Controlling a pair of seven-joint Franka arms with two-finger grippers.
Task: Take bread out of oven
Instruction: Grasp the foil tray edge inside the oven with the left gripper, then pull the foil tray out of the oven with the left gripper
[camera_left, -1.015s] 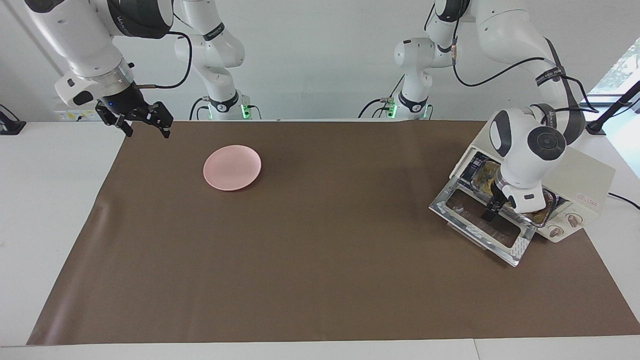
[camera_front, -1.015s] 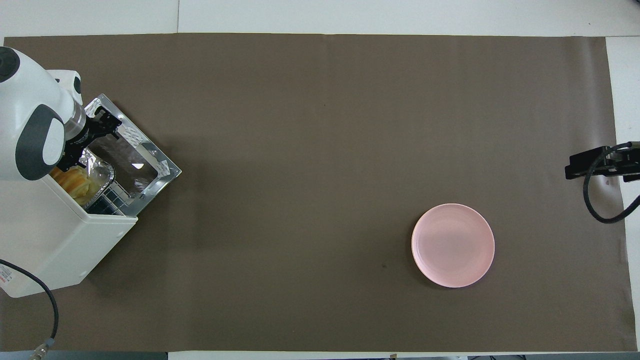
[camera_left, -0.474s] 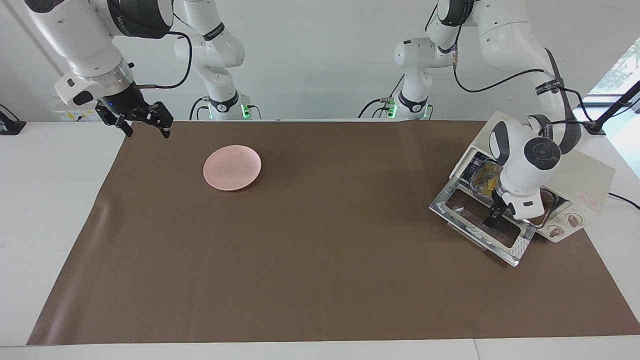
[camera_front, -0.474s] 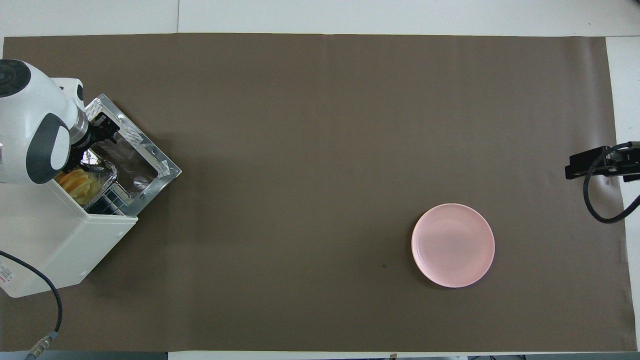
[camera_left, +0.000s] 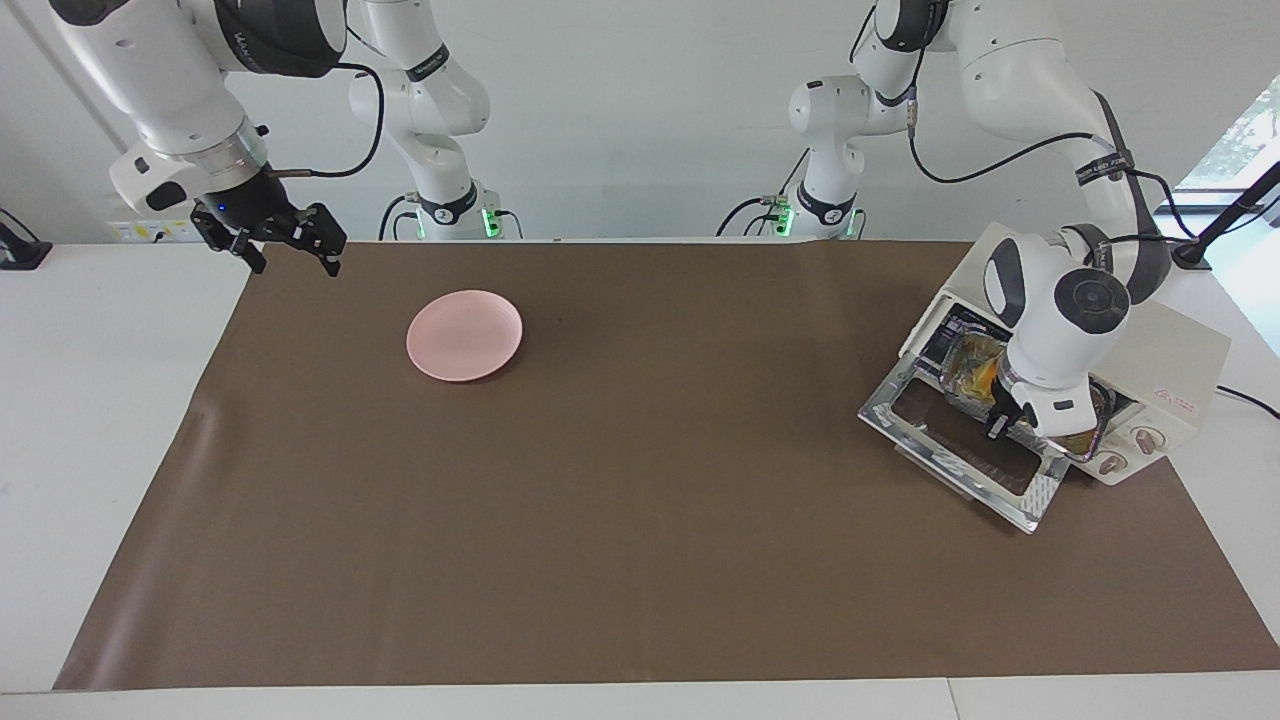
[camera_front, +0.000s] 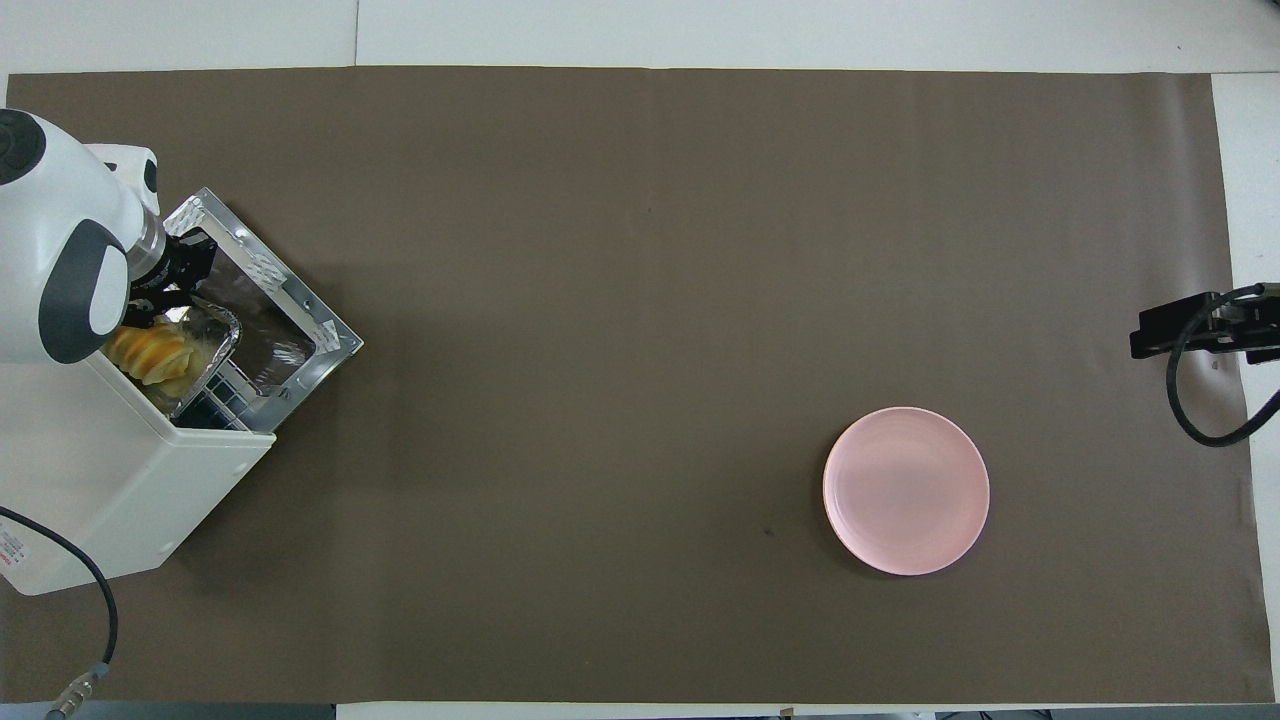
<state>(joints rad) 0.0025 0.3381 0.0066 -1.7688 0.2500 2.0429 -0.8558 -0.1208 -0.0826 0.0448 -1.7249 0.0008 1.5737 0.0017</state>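
The cream-white oven (camera_left: 1170, 350) stands at the left arm's end of the table, its glass door (camera_left: 960, 460) dropped open. The golden bread (camera_front: 150, 350) lies in a crinkled foil tray (camera_front: 215, 335) at the oven's mouth, and also shows in the facing view (camera_left: 975, 372). My left gripper (camera_left: 1000, 425) is low at the tray's front rim, over the inner edge of the door; the wrist hides part of the tray. My right gripper (camera_left: 290, 250) is open and empty, held above the middle of the mat's edge at the right arm's end.
A round pink plate (camera_left: 464, 335) lies on the brown mat toward the right arm's end; it also shows in the overhead view (camera_front: 906, 490). The oven's power cable (camera_front: 90, 600) trails off toward the table's side edge at the left arm's end.
My left gripper has moved slightly down and sideways at the foil tray's rim. The tray has shifted slightly and more bread shows. The right arm has not moved.
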